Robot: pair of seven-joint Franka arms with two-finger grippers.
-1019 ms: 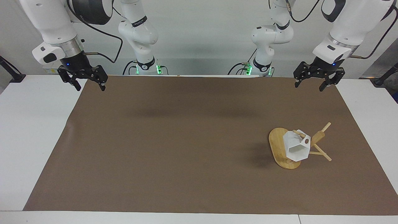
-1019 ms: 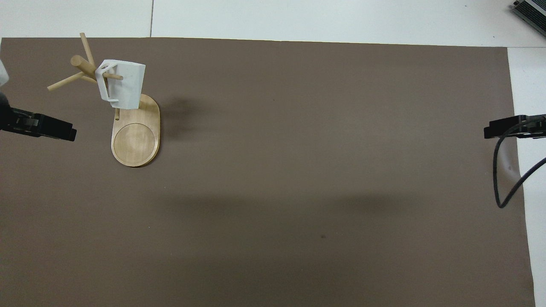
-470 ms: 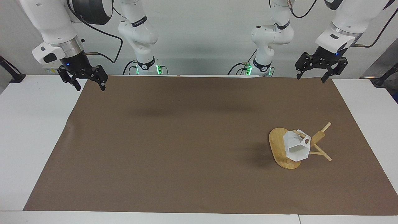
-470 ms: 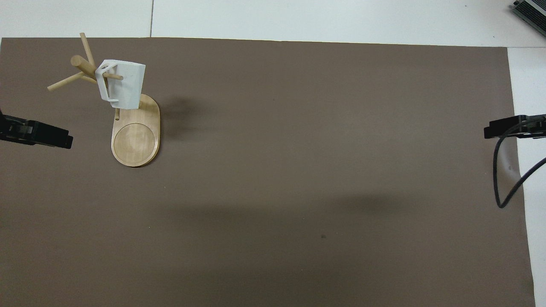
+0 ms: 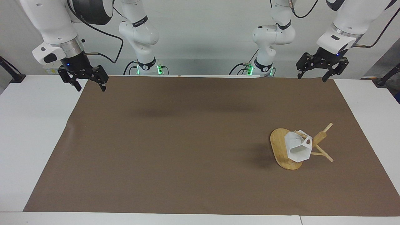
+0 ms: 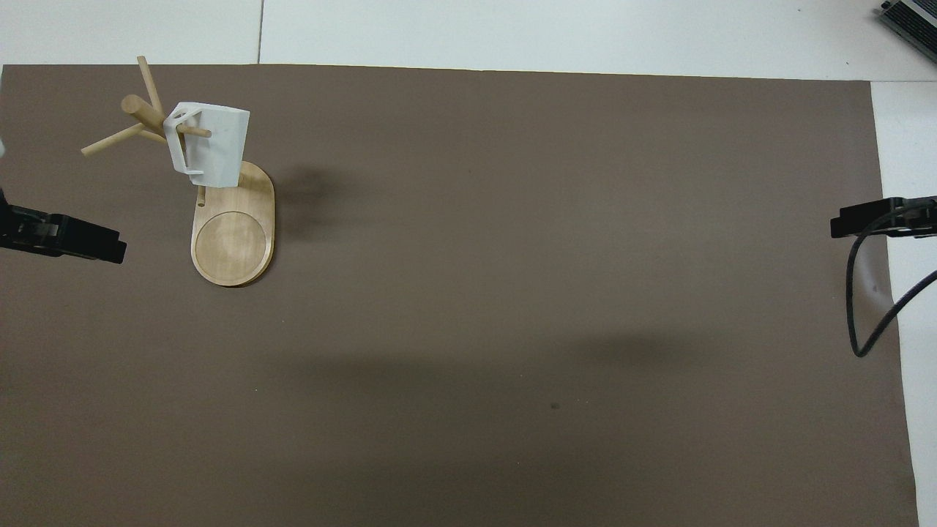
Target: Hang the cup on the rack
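The white faceted cup [image 5: 298,149] hangs by its handle on a peg of the bamboo rack [image 5: 279,147], toward the left arm's end of the table. In the overhead view the cup [image 6: 212,146] covers the part of the rack's oval base [image 6: 234,241] around the post. My left gripper [image 5: 312,78] is open and empty, raised over the mat's edge nearest the robots, well apart from the rack. Over the mat's corner at the other end, my right gripper [image 5: 90,88] hangs open and empty while that arm waits.
A brown mat [image 5: 187,140] covers most of the white table [image 5: 34,131]. A black cable [image 6: 860,307] loops down from the right arm. A grey device [image 6: 911,18] sits at the table's farthest corner on the right arm's end.
My left gripper has risen and drawn back from over the mat toward the robots' edge. The cup, the rack and the right arm have stayed still.
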